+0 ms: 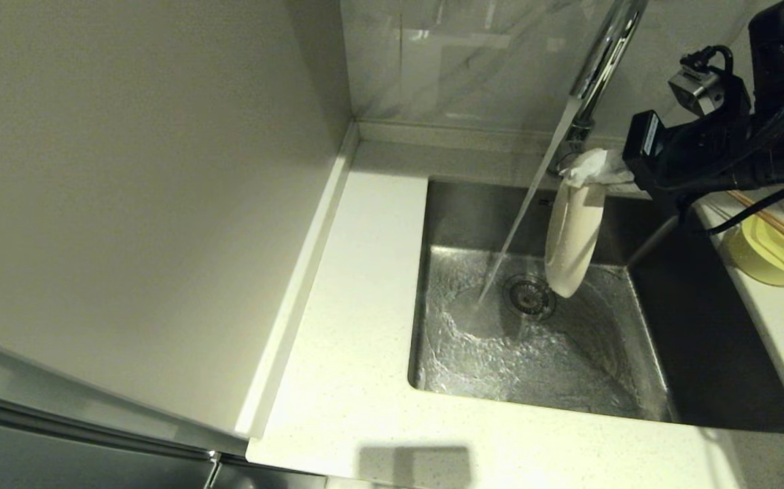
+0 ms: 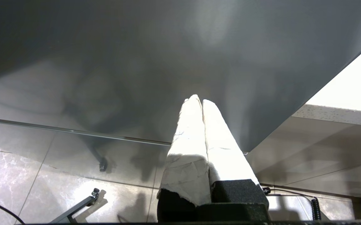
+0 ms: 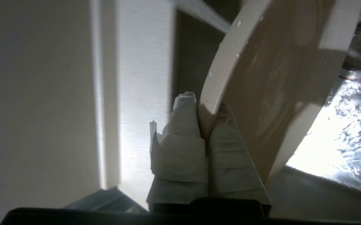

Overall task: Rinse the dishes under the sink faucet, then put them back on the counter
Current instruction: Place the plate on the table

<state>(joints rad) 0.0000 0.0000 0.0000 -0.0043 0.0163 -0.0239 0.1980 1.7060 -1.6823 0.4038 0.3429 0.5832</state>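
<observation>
A cream-white plate (image 1: 572, 238) hangs on edge over the steel sink (image 1: 704, 353), with my right gripper (image 1: 592, 175) shut on its top rim. In the right wrist view the rim of the plate (image 3: 277, 81) is pinched at my right gripper (image 3: 206, 107) between the white-wrapped fingers (image 3: 183, 131). Water streams from the chrome faucet (image 1: 606, 51) and lands just left of the plate, near the drain (image 1: 529, 297). The pale-yellow bowl (image 1: 765, 252) sits on the counter (image 1: 358, 380) at the right, with the chopsticks (image 1: 782, 227) lying across it. My left gripper (image 2: 199, 100) is parked low beside the cabinet, shut and empty.
A beige wall panel (image 1: 140, 204) rises along the counter's left side. The marbled back wall (image 1: 473, 61) stands behind the faucet. Water spreads over the sink floor. A dark cabinet panel (image 2: 168, 56) and floor tiles (image 2: 27, 181) fill the left wrist view.
</observation>
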